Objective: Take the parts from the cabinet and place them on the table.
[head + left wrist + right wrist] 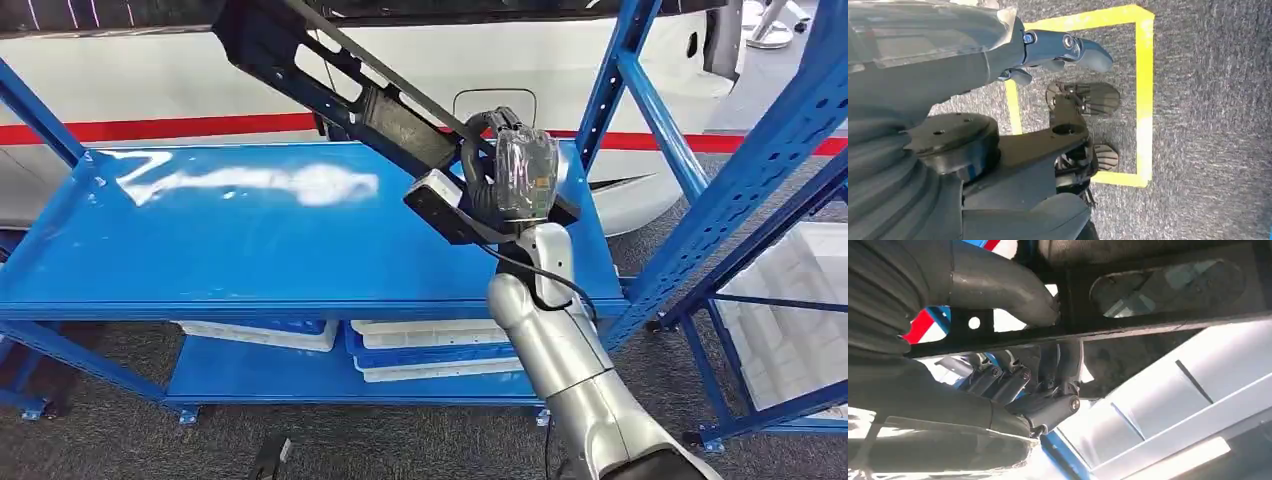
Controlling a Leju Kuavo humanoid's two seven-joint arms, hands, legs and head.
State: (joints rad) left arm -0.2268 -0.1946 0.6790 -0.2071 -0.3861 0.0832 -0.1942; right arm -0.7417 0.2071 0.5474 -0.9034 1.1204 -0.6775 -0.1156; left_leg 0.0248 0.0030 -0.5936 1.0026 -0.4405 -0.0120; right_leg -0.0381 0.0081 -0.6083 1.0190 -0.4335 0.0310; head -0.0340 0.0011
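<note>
**Long black part held over the blue shelf**

My right hand (515, 175) grips a long black part (330, 75), a flat moulded plastic piece with slotted cut-outs along it. In the head view the part slants from the upper left, near the top edge of the picture, down to my hand at the right end of the blue shelf (200, 260). It hangs in the air above the shelf surface and, as far as I can tell, touches nothing there. My silver right arm (560, 360) rises from below to meet the hand.

In the right wrist view the part (1158, 322) runs across as a dark bar with an oval opening. My thumb (998, 287) presses on one face of it and my darker fingers (1048, 405) curl round the other side, so the hold is firm on both faces.

My left hand (1063, 47) hangs down over grey carpet (1208, 125) marked with a yellow taped rectangle (1144, 75). Its fingers are partly bent and hold nothing; I cannot tell whether they are spread or closed.

The shelf top is bare blue with a bright white glare on it. On the lower shelf lie white and blue trays (430, 345). Behind the rack stands a white body with a red stripe (180, 127). More blue racking (740, 200) stands to the right.
</note>
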